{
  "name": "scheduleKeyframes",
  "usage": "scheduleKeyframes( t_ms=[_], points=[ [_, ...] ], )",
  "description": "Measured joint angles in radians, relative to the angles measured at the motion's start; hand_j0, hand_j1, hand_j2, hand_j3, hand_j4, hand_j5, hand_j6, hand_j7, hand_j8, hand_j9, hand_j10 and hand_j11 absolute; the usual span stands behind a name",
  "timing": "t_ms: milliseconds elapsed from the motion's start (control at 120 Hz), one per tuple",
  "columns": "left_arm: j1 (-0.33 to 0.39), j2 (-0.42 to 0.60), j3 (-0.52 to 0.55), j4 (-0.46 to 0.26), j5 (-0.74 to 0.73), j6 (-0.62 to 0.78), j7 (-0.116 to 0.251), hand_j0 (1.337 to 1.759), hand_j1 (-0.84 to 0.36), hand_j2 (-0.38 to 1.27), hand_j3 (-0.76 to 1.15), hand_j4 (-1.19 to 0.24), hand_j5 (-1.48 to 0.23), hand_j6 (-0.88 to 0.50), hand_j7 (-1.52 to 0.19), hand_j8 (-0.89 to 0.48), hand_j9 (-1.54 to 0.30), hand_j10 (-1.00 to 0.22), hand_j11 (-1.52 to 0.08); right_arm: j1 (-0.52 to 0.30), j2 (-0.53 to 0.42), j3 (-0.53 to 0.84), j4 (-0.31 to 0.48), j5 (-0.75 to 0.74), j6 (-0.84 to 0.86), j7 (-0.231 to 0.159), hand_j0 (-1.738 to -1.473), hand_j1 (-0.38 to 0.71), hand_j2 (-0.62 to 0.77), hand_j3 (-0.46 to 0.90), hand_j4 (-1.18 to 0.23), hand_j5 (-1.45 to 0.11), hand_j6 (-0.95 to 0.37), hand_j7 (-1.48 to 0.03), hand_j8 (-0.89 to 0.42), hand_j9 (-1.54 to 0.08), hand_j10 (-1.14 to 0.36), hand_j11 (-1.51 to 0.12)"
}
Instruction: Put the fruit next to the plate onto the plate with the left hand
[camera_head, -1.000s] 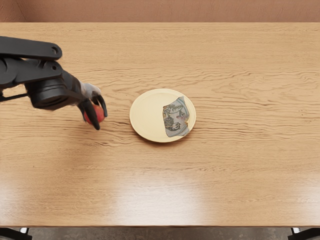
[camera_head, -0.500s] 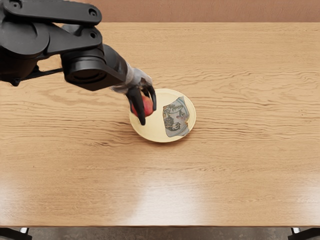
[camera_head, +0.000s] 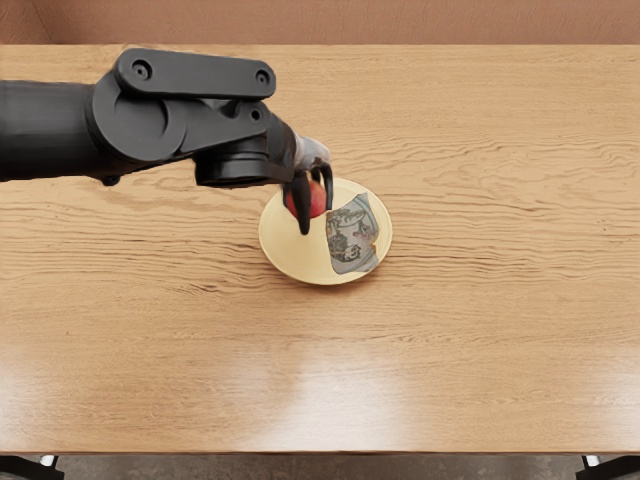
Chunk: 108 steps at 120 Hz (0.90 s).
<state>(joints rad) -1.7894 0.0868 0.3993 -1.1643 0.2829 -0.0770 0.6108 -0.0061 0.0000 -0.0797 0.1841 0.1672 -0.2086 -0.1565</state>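
A round cream plate (camera_head: 300, 252) with a grey-blue painted figure on its right half lies at the table's middle. Over the plate's upper left part my left hand (camera_head: 310, 197) holds a small red fruit (camera_head: 314, 199), its dark fingers curled around it. The left arm reaches in from the picture's left edge and covers the plate's upper left rim. Whether the fruit touches the plate I cannot tell, since the fingers hide its underside. No right arm shows.
The wooden table (camera_head: 470, 330) spreads wide around the plate, with its front edge low in the picture and a reddish-brown wall behind its far edge. Nothing else stands on it.
The left hand has carried the red fruit from the table left of the plate rightward, to above the plate's upper left part. The arm has swung further into view.
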Motion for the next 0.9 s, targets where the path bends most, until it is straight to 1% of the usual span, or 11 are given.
scheduleKeyframes(
  t_ms=[67, 75, 108, 167, 342, 400, 442, 567, 642, 783, 900],
  points=[
    [0.003, -0.024, 0.001, 0.007, 0.029, 0.014, 0.0, 1.646, -0.39, 0.36, 0.0, -0.75, -1.14, -0.25, -1.16, -0.2, -1.18, -0.58, -1.18, 0.0, 0.0, 0.0, 0.0, 0.0, 0.0, 0.0, -1.658, -0.31, -0.01, 0.0, -0.04, -0.05, -0.04, -0.05, -0.04, -0.05, -0.04, -0.05],
    [0.006, -0.028, 0.001, 0.008, 0.034, 0.017, 0.0, 1.646, -0.4, 0.34, 0.0, -0.75, -1.13, -0.25, -1.16, -0.21, -1.18, -0.58, -1.18, 0.0, 0.0, 0.0, 0.0, 0.0, 0.0, 0.0, -1.658, -0.31, -0.01, 0.0, -0.04, -0.05, -0.04, -0.05, -0.04, -0.05, -0.04, -0.05],
    [0.016, -0.04, 0.002, 0.012, 0.046, 0.025, 0.0, 1.646, -0.4, 0.34, 0.0, -0.75, -1.14, -0.25, -1.16, -0.21, -1.18, -0.58, -1.18, 0.0, 0.0, 0.0, 0.0, 0.0, 0.0, 0.0, -1.658, -0.31, -0.01, 0.0, -0.04, -0.05, -0.04, -0.05, -0.04, -0.05, -0.04, -0.05],
    [0.03, -0.045, 0.002, 0.019, 0.06, 0.035, 0.0, 1.646, -0.41, 0.41, 0.0, -0.74, -1.14, -0.24, -1.16, -0.2, -1.18, -0.57, -1.18, 0.0, 0.0, 0.0, 0.0, 0.0, 0.0, 0.0, -1.658, -0.31, -0.01, 0.0, -0.04, -0.05, -0.04, -0.05, -0.04, -0.05, -0.04, -0.05],
    [0.045, -0.054, 0.001, 0.047, 0.079, 0.053, 0.0, 1.646, -0.38, 0.29, 0.0, -0.75, -1.15, -0.25, -1.16, -0.21, -1.18, -0.58, -1.18, 0.0, 0.0, 0.0, 0.0, 0.0, 0.0, 0.0, -1.658, -0.31, -0.01, 0.0, -0.04, -0.05, -0.04, -0.05, -0.04, -0.05, -0.04, -0.05],
    [0.049, -0.061, 0.0, 0.054, 0.082, 0.064, 0.0, 1.646, -0.39, 0.31, 0.0, -0.75, -1.13, -0.25, -1.15, -0.21, -1.16, -0.59, -1.16, 0.0, 0.0, 0.0, 0.0, 0.0, 0.0, 0.0, -1.658, -0.31, -0.01, 0.0, -0.04, -0.05, -0.04, -0.05, -0.04, -0.05, -0.04, -0.05],
    [0.054, -0.066, 0.0, 0.06, 0.082, 0.069, 0.0, 1.648, -0.39, 0.36, 0.0, -0.76, -1.08, -0.27, -1.1, -0.23, -1.12, -0.6, -1.11, 0.0, 0.0, 0.0, 0.0, 0.0, 0.0, 0.0, -1.658, -0.31, -0.01, 0.0, -0.04, -0.05, -0.04, -0.05, -0.04, -0.05, -0.04, -0.05],
    [0.059, -0.071, -0.001, 0.077, 0.082, 0.077, 0.0, 1.654, -0.32, 0.24, 0.0, -0.82, -0.87, -0.35, -0.88, -0.31, -0.89, -0.66, -0.9, 0.0, 0.0, 0.0, 0.0, 0.0, 0.0, 0.0, -1.658, -0.31, -0.01, 0.0, -0.04, -0.05, -0.04, -0.05, -0.04, -0.05, -0.04, -0.05],
    [0.063, -0.073, -0.001, 0.081, 0.081, 0.079, 0.0, 1.655, -0.27, 0.19, 0.0, -0.8, -0.76, -0.35, -0.77, -0.31, -0.78, -0.59, -0.78, 0.0, 0.0, 0.0, 0.0, 0.0, 0.0, 0.0, -1.658, -0.31, -0.01, 0.0, -0.04, -0.05, -0.04, -0.05, -0.04, -0.05, -0.04, -0.05],
    [0.064, -0.075, -0.004, 0.085, 0.079, 0.079, 0.0, 1.657, -0.13, 0.12, 0.0, -0.65, -0.56, -0.26, -0.58, -0.23, -0.57, -0.43, -0.58, 0.0, 0.0, 0.0, 0.0, 0.0, 0.0, 0.0, -1.658, -0.31, -0.01, 0.0, -0.04, -0.05, -0.04, -0.05, -0.04, -0.05, -0.04, -0.05],
    [0.064, -0.075, -0.007, 0.085, 0.075, 0.078, 0.0, 1.657, -0.05, 0.09, 0.0, -0.57, -0.46, -0.19, -0.48, -0.18, -0.47, -0.35, -0.47, 0.0, 0.0, 0.0, 0.0, 0.0, 0.0, 0.0, -1.658, -0.31, -0.01, 0.0, -0.04, -0.05, -0.04, -0.05, -0.04, -0.05, -0.04, -0.05]
  ],
)
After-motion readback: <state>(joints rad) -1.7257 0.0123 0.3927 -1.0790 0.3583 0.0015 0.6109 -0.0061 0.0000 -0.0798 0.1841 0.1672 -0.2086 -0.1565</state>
